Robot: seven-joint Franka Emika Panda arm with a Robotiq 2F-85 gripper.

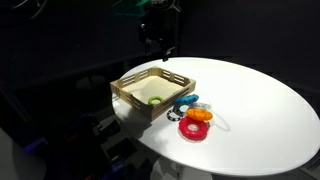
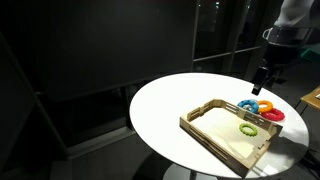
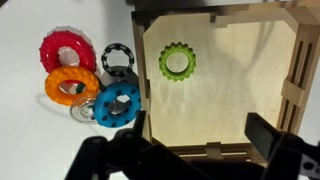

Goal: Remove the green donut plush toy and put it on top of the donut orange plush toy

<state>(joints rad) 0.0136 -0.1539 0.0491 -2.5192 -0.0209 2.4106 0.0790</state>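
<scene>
Hovering over a wooden tray, the hand is empty, fingers apart. Just ahead, below it, lies the green donut plush toy, probably light and squashy; pinch across one side of the ring.

A wooden tray sits on the round white worktop, below the hand. To one side of the hand, just outside the tray wall, a red ring, a black ring and a blue ring cluster together.
</scene>
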